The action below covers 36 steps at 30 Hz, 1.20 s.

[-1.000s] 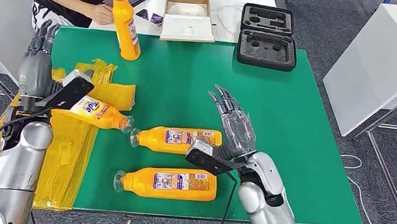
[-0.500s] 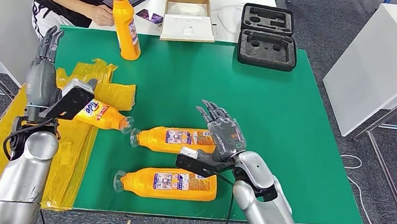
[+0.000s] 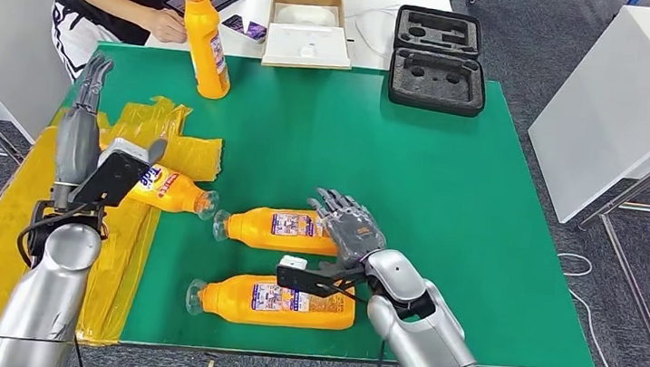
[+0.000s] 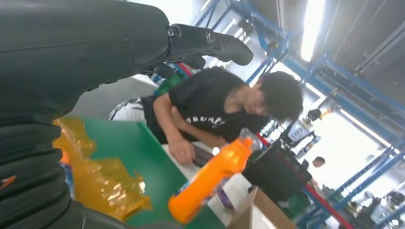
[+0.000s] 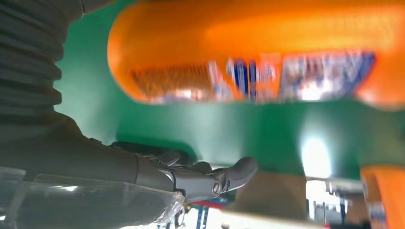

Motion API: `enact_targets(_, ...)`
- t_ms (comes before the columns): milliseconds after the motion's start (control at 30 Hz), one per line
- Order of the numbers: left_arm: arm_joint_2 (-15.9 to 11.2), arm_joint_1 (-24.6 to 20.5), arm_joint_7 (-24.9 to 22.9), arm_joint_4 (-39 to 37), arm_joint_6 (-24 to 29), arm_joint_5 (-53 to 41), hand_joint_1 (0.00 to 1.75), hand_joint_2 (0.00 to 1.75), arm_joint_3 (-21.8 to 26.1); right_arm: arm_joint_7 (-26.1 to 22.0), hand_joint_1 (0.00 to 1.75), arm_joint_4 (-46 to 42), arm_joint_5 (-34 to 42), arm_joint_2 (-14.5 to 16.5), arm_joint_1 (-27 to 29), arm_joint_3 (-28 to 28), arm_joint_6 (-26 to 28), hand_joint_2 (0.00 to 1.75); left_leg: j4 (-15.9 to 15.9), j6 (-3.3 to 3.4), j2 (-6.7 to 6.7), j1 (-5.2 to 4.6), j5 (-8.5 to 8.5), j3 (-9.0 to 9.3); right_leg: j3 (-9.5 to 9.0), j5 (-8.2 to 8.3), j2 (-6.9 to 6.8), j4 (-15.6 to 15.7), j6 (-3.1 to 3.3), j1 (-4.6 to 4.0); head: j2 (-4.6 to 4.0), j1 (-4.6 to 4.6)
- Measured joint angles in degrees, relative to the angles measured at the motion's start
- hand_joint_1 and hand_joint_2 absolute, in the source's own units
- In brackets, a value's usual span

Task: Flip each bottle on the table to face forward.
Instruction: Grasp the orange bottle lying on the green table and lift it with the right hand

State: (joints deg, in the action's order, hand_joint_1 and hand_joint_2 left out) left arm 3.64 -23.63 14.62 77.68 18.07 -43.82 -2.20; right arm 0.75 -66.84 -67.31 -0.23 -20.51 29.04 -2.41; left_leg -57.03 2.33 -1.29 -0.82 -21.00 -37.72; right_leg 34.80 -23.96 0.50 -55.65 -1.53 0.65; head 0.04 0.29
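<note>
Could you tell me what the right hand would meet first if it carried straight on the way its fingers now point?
Hard to say: the right hand hangs at the middle lying bottle's base end, fingers aimed across it. Its exact height above the bottle is unclear from the head view, so it might pass just over.

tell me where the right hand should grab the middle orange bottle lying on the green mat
Probably around the wide labelled body of the middle bottle, coming from above. It lies flat with its cap pointing left, and the right hand hovers open over its base end.

Four orange bottles [image 3: 285, 229], three lying, one upright [image 3: 206, 38]
</note>
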Motion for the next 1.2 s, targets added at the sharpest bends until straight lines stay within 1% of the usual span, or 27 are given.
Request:
enact_targets(267,0.08,2.10,3.15,1.73,-5.41,9.94,0.00,1.75,0.00,1.11,0.00,4.06,-0.96,-0.48,-0.97,1.37,0.17,1.75,0.00,0.00,0.00,0.00,0.00,-0.01,0.00,0.00,0.00,0.00,0.00,0.00,0.00,0.00)
enact_targets(433,0.40,3.76,4.57,4.44,-14.26,26.10,0.00,1.75,0.44,4.62,0.00,7.23,-3.28,-0.77,-2.40,2.12,0.21,1.75,0.00,0.00,-0.01,0.00,0.00,-0.01,0.00,0.00,0.00,0.00,0.00,0.00,0.00,0.01)
enact_targets(500,0.54,4.28,4.64,5.66,-16.35,30.14,0.00,1.75,0.91,5.15,0.00,8.68,-3.55,-0.78,-2.95,2.21,0.22,1.75,0.00,0.01,-0.01,0.00,0.00,0.00,0.00,0.00,0.00,0.00,0.00,0.00,0.00,0.00)
enact_targets(533,0.59,4.48,4.64,6.21,-16.83,31.09,0.00,1.75,1.11,5.28,0.07,9.30,-3.58,-0.77,-3.22,2.23,0.22,1.75,0.00,0.01,-0.01,0.00,0.00,0.00,-0.01,0.00,0.00,0.00,0.00,0.00,0.00,0.00)
enact_targets(567,0.62,4.67,4.64,6.70,-17.16,31.63,0.00,1.75,1.26,5.37,0.43,9.86,-3.60,-0.75,-3.48,2.25,0.23,1.75,0.00,0.01,-0.01,0.00,0.00,0.00,-0.01,0.00,0.00,0.00,0.00,0.00,0.00,0.00)
enact_targets(600,0.67,4.85,4.65,7.14,-17.34,31.86,0.00,1.75,1.32,5.45,0.68,10.40,-3.59,-0.73,-3.75,2.26,0.23,1.75,0.00,0.01,-0.01,0.00,0.00,0.01,-0.01,0.00,-0.01,0.00,0.00,0.00,0.00,0.00)
enact_targets(667,0.77,5.23,4.79,7.85,-17.52,31.90,0.00,1.75,1.34,5.64,1.38,11.52,-3.54,-0.64,-4.22,2.22,0.28,1.75,0.00,0.01,-0.01,0.00,0.00,0.01,-0.01,0.00,-0.01,0.00,0.00,0.00,0.00,0.00)
enact_targets(700,0.84,5.39,4.90,8.15,-17.56,31.85,0.00,1.75,1.34,5.73,1.45,12.16,-3.44,-0.58,-4.41,2.12,0.36,1.75,0.00,0.01,-0.01,0.00,0.00,0.01,-0.01,0.00,-0.01,0.00,0.00,0.00,0.00,0.00)
enact_targets(733,0.90,5.51,5.03,8.38,-17.55,31.75,0.00,1.75,1.34,5.78,1.64,12.78,-3.30,-0.52,-4.58,1.97,0.49,1.75,0.00,0.01,-0.01,0.00,0.00,0.01,-0.01,0.00,-0.01,0.00,0.00,0.00,0.00,0.01)
enact_targets(767,0.95,5.59,5.15,8.54,-17.49,31.59,0.00,1.75,1.32,5.80,1.71,13.33,-3.15,-0.47,-4.74,1.79,0.66,1.75,0.00,0.01,-0.01,0.00,0.00,0.01,-0.01,0.00,-0.01,0.00,0.00,0.00,0.00,0.01)
enact_targets(900,1.10,5.69,5.46,8.98,-17.24,30.90,0.00,1.75,1.11,5.55,1.75,15.10,-2.81,-0.32,-5.45,1.16,1.35,1.75,0.00,0.01,-0.01,0.00,0.00,0.04,-0.03,0.00,0.00,0.01,0.00,0.00,0.00,0.01)
enact_targets(1200,1.23,6.08,5.49,9.07,-17.05,30.76,0.00,1.75,1.06,4.46,1.75,16.21,-1.84,0.27,-5.46,-0.78,3.51,1.75,0.00,0.01,0.00,0.00,0.00,0.09,-0.07,0.00,0.00,0.01,0.00,0.00,0.00,-0.01)
